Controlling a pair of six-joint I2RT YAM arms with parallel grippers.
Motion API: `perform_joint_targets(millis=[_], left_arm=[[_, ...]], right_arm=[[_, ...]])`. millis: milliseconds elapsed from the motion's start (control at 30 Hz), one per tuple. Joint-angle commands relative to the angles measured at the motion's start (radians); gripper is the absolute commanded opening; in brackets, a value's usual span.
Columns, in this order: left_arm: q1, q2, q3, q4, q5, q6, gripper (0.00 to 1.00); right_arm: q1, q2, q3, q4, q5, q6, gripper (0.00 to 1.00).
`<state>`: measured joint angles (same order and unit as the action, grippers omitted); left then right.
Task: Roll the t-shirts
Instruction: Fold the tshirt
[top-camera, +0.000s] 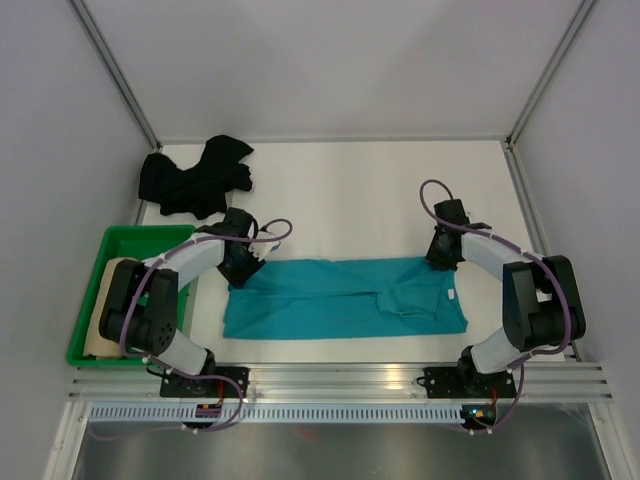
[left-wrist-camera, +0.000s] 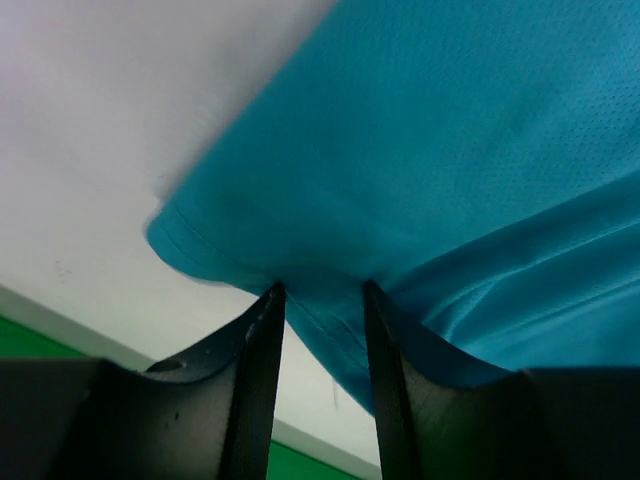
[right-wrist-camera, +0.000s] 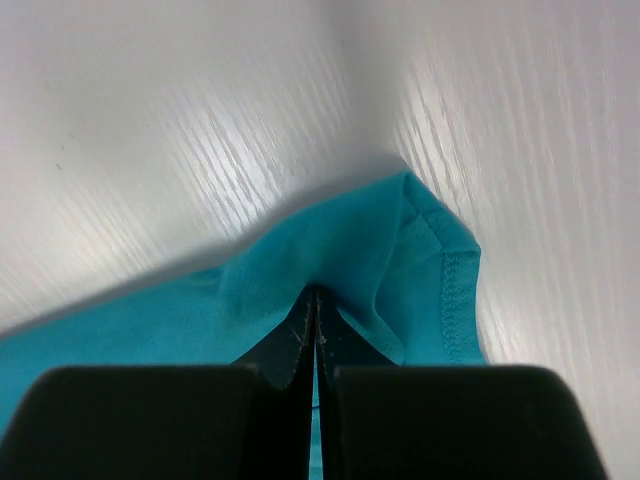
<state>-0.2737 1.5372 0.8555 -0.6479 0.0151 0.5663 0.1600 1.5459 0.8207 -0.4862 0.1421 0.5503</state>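
Note:
The bright teal t-shirt (top-camera: 340, 298) lies folded into a long strip across the near middle of the table. My left gripper (top-camera: 241, 267) is at its far left corner. In the left wrist view the gripper (left-wrist-camera: 320, 290) is open, its jaws apart, with the teal hem (left-wrist-camera: 330, 350) running between the tips. My right gripper (top-camera: 439, 257) is at the far right corner. In the right wrist view it (right-wrist-camera: 317, 292) is shut on a pinched fold of the teal cloth (right-wrist-camera: 300, 250). The black t-shirt (top-camera: 196, 178) lies crumpled at the far left. The beige-tan t-shirt (top-camera: 103, 312) lies in the tray.
A green plastic tray (top-camera: 135, 240) stands at the left edge of the table, beside my left arm; its green rim shows in the left wrist view (left-wrist-camera: 40, 345). Grey walls enclose the table on the left, back and right. An aluminium rail runs along the near edge.

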Motion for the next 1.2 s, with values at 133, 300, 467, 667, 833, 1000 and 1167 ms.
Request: perform_joint_targets(millis=[133, 300, 467, 667, 833, 1000, 1167], left_arm=[[0.001, -0.017, -0.085, 0.094, -0.084, -0.059, 0.43], [0.001, -0.066, -0.05, 0.048, -0.02, -0.065, 0.44], [0.001, -0.205, 0.039, -0.054, 0.169, -0.057, 0.5], [0.004, -0.25, 0.126, -0.118, 0.191, -0.078, 0.52], [0.022, -0.252, 0.169, -0.121, 0.122, -0.118, 0.52], [0.025, -0.261, 0.182, -0.122, 0.057, -0.126, 0.53], [0.03, -0.275, 0.175, -0.131, 0.045, -0.138, 0.53]], right_arm=[[-0.088, 0.155, 0.037, 0.152, 0.027, -0.049, 0.0], [-0.082, 0.171, 0.173, 0.11, 0.001, -0.079, 0.0], [-0.054, 0.071, 0.291, -0.029, 0.062, -0.11, 0.0], [-0.054, -0.101, 0.174, -0.176, 0.026, -0.052, 0.0], [-0.056, -0.236, -0.115, -0.138, -0.064, 0.101, 0.0], [-0.066, -0.257, -0.278, -0.014, -0.059, 0.197, 0.0], [-0.119, -0.053, -0.214, 0.08, -0.062, 0.177, 0.0]])
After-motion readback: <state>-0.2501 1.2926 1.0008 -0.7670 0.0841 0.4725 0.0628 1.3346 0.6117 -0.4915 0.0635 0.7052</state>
